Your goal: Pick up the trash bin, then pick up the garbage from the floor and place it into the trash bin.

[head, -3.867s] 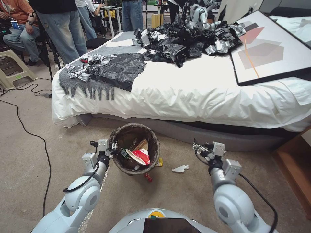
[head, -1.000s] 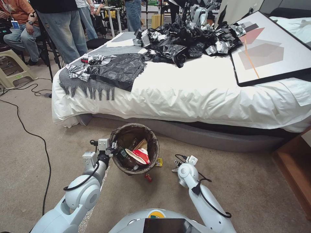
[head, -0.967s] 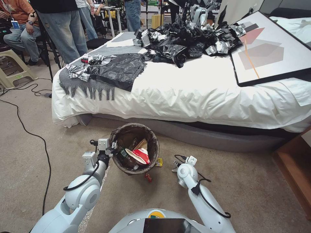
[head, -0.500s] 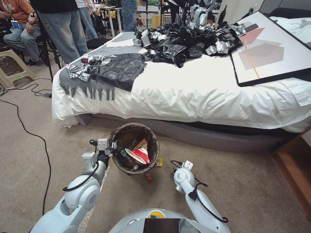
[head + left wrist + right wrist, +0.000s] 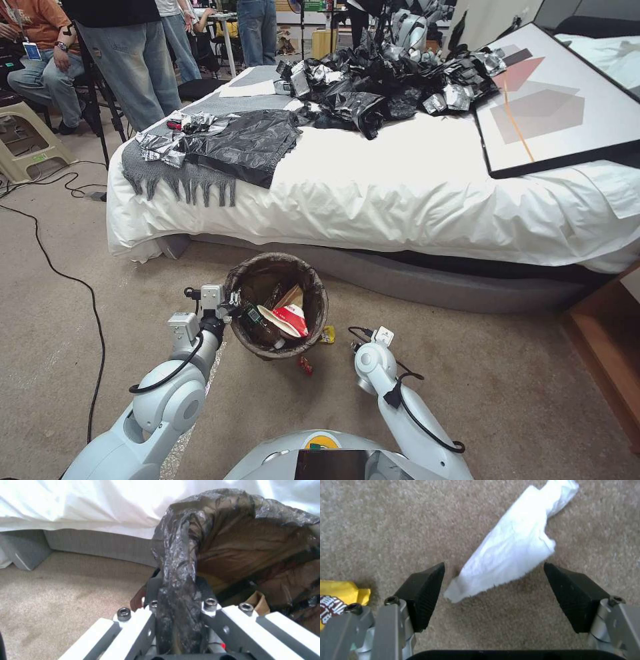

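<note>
One white tissue (image 5: 510, 547) lies flat on the carpet (image 5: 386, 517), its near end between the black pads (image 5: 423, 595) of your right gripper (image 5: 493, 595), which stand wide apart and clear of it on both sides. It is not yet in hand.

Item, right gripper: low over the floor just right of the trash bin (image 5: 277, 303); from the head view the tissue is hidden under the wrist.

Item, trash bin: beside the bed base, dark liner folded over the rim, holding a red-and-white cup (image 5: 287, 321), a brown paper bag (image 5: 291, 298) and what looks like a small bottle, though that is hard to make out.

Item, left gripper (image 5: 230, 308): at the bin's near-left rim, fingers clamped on the rim and liner (image 5: 176, 605).

Item, loose litter: a yellow wrapper (image 5: 336, 597) just beside the right gripper's pad, touching the bin's foot in the head view; a red scrap (image 5: 305, 365) on the floor in front of the bin.

Handling note, as a judgement: come straight down until the pads meet the carpet, centre on the tissue's broad middle rather than its thin tip, then close fully. Thin paper slips from a shallow pinch. Keep clear of the yellow wrapper so you lift one piece only.
</note>
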Motion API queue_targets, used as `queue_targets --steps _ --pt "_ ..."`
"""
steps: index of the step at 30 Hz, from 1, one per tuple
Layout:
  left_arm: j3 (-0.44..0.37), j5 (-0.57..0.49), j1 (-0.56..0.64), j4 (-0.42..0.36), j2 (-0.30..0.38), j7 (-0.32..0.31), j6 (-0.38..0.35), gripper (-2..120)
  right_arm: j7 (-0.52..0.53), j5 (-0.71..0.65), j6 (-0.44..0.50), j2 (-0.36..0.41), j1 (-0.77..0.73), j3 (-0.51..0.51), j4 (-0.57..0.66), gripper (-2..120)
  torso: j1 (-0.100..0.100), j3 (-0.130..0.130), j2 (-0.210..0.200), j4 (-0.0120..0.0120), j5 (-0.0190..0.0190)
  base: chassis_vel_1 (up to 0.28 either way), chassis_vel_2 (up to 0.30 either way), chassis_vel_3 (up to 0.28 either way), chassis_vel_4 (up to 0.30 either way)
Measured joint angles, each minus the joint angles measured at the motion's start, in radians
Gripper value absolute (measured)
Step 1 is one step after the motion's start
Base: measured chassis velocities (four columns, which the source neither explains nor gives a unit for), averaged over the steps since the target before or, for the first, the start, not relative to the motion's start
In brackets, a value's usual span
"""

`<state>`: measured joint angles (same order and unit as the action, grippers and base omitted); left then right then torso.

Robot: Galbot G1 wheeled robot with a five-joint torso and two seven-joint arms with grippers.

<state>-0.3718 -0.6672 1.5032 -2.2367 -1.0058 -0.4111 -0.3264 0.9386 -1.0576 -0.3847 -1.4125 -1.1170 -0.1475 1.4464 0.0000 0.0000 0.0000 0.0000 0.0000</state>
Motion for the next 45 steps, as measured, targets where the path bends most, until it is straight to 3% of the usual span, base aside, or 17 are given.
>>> queue_targets --steps 9,16,32,38,45 --pt "0.003 -0.001 -0.005 0.007 0.001 0.0 0.0 5 -0.006 0.014 0.008 0.0 0.011 0.001 -0.015 71 0.0 0.0 0.0 0.0 0.0 0.0 0.0 0.0 0.0" --pt "0.004 -0.004 -0.009 0.01 0.003 0.0 0.0 5 -0.01 0.016 0.007 -0.001 0.027 0.002 -0.038 48 0.0 0.0 0.0 0.0 0.0 0.0 0.0 0.0 0.0" --pt "0.005 -0.007 -0.009 0.011 0.011 0.001 0.002 5 -0.01 0.025 0.007 -0.012 0.036 0.001 -0.055 28 0.0 0.0 0.0 0.0 0.0 0.0 0.0 0.0 0.0" --pt "0.005 -0.008 -0.01 0.011 0.013 0.001 0.003 5 -0.004 0.033 0.006 -0.014 0.028 0.003 -0.045 8 0.0 0.0 0.0 0.0 0.0 0.0 0.0 0.0 0.0" --pt "0.005 -0.009 -0.011 0.012 0.014 0.001 0.004 5 0.001 0.033 0.002 -0.007 0.029 0.004 -0.039 0 0.0 0.0 0.0 0.0 0.0 0.0 0.0 0.0 0.0"
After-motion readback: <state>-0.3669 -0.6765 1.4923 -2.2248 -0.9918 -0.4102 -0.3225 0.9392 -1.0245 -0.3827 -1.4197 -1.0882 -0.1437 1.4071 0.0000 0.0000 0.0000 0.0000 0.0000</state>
